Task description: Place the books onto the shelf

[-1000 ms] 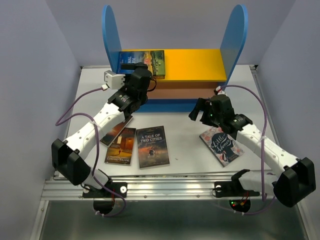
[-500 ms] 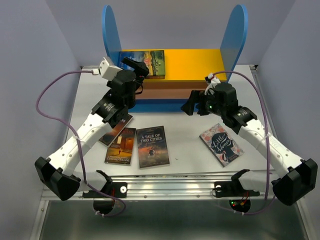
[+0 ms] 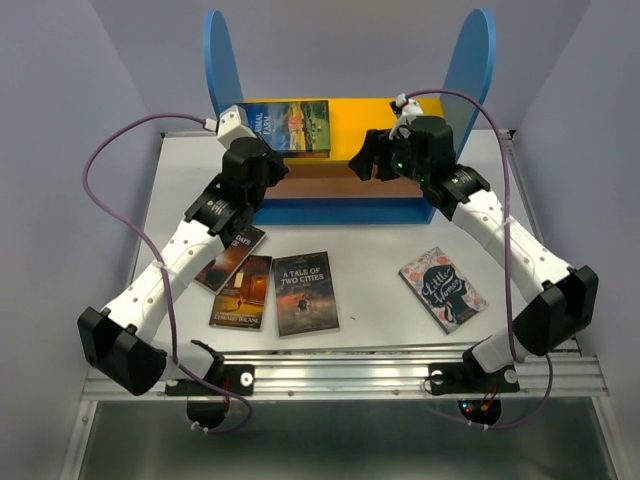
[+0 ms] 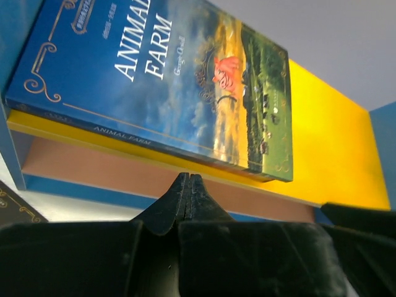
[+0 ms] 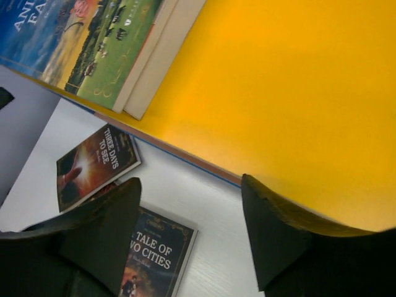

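The shelf stands at the back, with blue side panels and a yellow upper board. Two stacked books lie at the board's left end, with "Animal Farm" on top. On the table lie "A Tale of Two Cities", a dark book, "Three Days to See" and "Little Women". My left gripper is shut on nothing, at the shelf's front just below "Animal Farm". My right gripper hangs open and empty over the yellow board's front edge.
The brown middle board and blue base sit under the yellow board. Purple cables loop from both arms. A metal rail runs along the near edge. The yellow board's right half is bare.
My left gripper closed at the shelf's front. My right arm swung up and left from the table to the yellow board, its jaws slightly narrower.
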Available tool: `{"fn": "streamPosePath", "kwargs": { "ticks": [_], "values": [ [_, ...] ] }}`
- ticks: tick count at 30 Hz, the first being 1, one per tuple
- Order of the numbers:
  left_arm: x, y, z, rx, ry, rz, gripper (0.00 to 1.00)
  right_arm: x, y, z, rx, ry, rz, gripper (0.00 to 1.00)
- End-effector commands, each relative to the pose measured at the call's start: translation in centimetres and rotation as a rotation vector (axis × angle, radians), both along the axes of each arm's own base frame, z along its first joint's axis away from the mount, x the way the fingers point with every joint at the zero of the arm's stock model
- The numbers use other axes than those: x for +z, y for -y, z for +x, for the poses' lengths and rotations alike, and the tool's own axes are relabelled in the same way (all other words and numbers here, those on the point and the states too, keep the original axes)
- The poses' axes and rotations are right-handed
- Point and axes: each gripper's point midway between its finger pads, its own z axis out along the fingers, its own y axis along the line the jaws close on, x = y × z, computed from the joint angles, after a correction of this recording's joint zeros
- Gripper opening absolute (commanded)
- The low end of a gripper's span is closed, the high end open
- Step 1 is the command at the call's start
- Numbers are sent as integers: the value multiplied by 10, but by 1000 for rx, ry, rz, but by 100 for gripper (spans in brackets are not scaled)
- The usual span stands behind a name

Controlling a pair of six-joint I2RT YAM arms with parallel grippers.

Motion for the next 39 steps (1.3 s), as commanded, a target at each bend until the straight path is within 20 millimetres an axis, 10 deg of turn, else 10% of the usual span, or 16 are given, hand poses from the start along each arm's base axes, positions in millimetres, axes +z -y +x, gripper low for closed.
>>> {"fn": "streamPosePath", "kwargs": {
  "ticks": [1, 8, 39],
  "values": [
    [10, 1, 3, -47, 64, 36, 0, 29, -2, 22, -39, 84, -8, 68],
    [1, -11, 22, -24, 35, 56, 0, 28, -13, 52, -50, 101, -37, 36],
    [-5, -43, 33, 45, 8, 45, 0, 37, -68, 55, 51, 171, -73, 35]
  ]
}}
